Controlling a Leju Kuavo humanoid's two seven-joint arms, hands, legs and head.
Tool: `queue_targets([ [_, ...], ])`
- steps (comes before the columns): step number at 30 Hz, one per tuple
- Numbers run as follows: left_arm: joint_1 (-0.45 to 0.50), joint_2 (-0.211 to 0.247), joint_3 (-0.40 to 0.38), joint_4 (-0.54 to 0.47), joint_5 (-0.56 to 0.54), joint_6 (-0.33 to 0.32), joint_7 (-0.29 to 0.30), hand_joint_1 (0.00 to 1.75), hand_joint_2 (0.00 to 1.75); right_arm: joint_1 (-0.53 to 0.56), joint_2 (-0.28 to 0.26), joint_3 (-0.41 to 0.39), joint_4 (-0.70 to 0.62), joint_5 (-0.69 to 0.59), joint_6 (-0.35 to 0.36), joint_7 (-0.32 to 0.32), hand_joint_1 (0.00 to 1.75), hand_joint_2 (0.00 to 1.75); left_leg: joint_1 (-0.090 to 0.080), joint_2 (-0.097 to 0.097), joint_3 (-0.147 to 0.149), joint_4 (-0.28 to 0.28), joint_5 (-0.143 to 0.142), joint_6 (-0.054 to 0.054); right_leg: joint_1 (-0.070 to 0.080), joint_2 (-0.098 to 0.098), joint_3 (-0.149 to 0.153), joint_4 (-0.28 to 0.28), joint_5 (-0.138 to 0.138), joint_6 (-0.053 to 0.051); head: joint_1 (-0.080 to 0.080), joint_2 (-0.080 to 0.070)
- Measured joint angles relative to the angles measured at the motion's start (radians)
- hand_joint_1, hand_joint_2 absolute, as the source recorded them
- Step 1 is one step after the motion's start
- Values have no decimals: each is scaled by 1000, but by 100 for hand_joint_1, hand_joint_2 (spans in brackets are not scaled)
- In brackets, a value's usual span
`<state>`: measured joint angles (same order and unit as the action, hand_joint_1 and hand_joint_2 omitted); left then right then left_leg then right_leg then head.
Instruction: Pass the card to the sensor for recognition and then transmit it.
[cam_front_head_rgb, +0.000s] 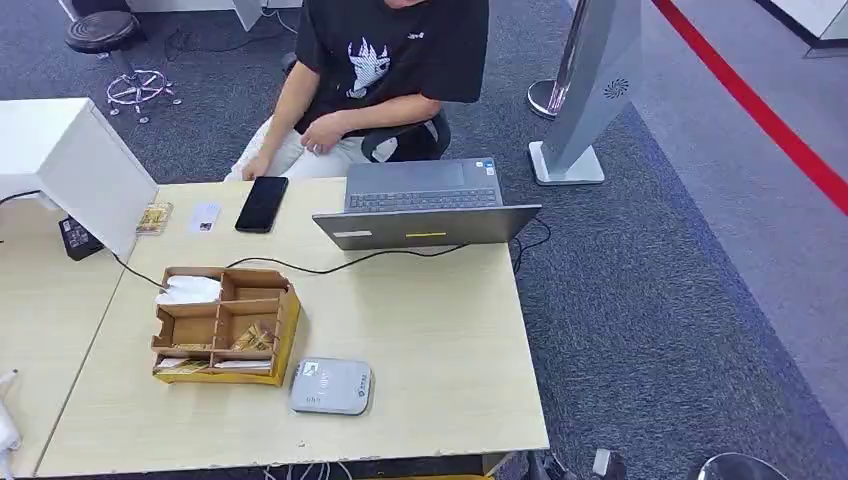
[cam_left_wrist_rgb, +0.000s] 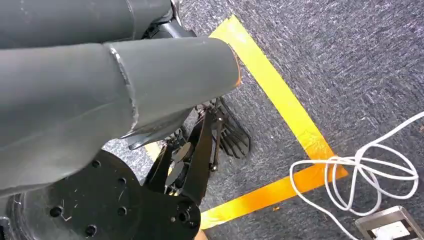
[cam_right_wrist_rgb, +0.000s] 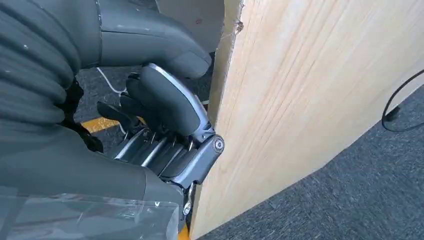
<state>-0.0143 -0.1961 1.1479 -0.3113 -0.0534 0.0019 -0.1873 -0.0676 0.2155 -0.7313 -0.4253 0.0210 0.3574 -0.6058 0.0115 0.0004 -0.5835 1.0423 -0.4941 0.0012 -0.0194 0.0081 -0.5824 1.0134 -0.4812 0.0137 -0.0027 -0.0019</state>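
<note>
The long pale wooden table (cam_front_head_rgb: 440, 340) takes up most of the space, and a person in a black printed T-shirt (cam_front_head_rgb: 385, 60) sits at its far edge on a dark office chair (cam_front_head_rgb: 415, 140). A white box-shaped cabinet (cam_front_head_rgb: 70, 165) stands at the table's far left corner. In front of the person an open grey laptop (cam_front_head_rgb: 425, 205) faces them, a black cable (cam_front_head_rgb: 330, 265) trailing from it across the tabletop. Nearer the robot's side sits a brown cardboard organiser with open compartments (cam_front_head_rgb: 225, 325), white paper and yellowish cards in its slots. Just beside its right near corner lies the flat grey rounded card sensor (cam_front_head_rgb: 331, 386). A black smartphone (cam_front_head_rgb: 262, 204) lies at the far edge, a small white card (cam_front_head_rgb: 204, 217) beside it to the left, well apart from the sensor, and a yellowish packet (cam_front_head_rgb: 154, 218) further left.

The right hand (cam_right_wrist_rgb: 165, 130) hangs by the table's edge, its dark fingers (cam_right_wrist_rgb: 117, 112) curled in with nothing in them. In the left wrist view grey carpet, yellow floor tape (cam_left_wrist_rgb: 280, 100) and a looped white cable (cam_left_wrist_rgb: 370, 175) show; whether the left hand is clenched or released I cannot tell
</note>
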Motion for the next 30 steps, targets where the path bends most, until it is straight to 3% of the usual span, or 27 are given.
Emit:
queue_targets([
  [5, 0, 2, 0, 1, 0, 0, 0, 175, 0, 0, 0, 0, 0, 0, 0, 0, 175, 175, 0, 0, 0, 0, 0, 0, 0, 0, 0, 0, 0, 0, 0, 0],
  [6, 0, 2, 0, 1, 0, 0, 0, 0, 175, 0, 0, 0, 0, 0, 0, 0, 0, 175, 0, 0, 0, 0, 0, 0, 0, 0, 0, 0, 0, 0, 0, 0],
  [7, 0, 2, 0, 2, -12, -1, 11, 0, 175, 0, 0, 0, 0, 2, 0, 1, 0, 175, 0, 0, 0, 0, 0, 0, 0, 0, 0, 0, 0, 0, 0, 0],
  [10, 10, 37, -68, 43, -199, -19, 206, 0, 175, 11, -10, 27, 0, 18, -3, 40, 0, 175, 0, 0, 0, 0, 0, 0, 0, 0, 0, 0, 0, 0, 0, 0],
  [11, 15, 48, -102, 48, -214, -19, 233, 0, 175, 17, -16, 42, 0, 19, -9, 55, 0, 175, 0, 0, 0, 0, 0, 0, 0, 0, 0, 0, 0, 0, 0, 0],
  [30, 84, 137, -612, 45, -89, -11, 217, 0, 175, 121, -109, 363, 6, 0, -187, 334, 0, 175, 0, 0, 0, 0, 0, 0, 0, 0, 0, 0, 0, 0, -1, 0],
])
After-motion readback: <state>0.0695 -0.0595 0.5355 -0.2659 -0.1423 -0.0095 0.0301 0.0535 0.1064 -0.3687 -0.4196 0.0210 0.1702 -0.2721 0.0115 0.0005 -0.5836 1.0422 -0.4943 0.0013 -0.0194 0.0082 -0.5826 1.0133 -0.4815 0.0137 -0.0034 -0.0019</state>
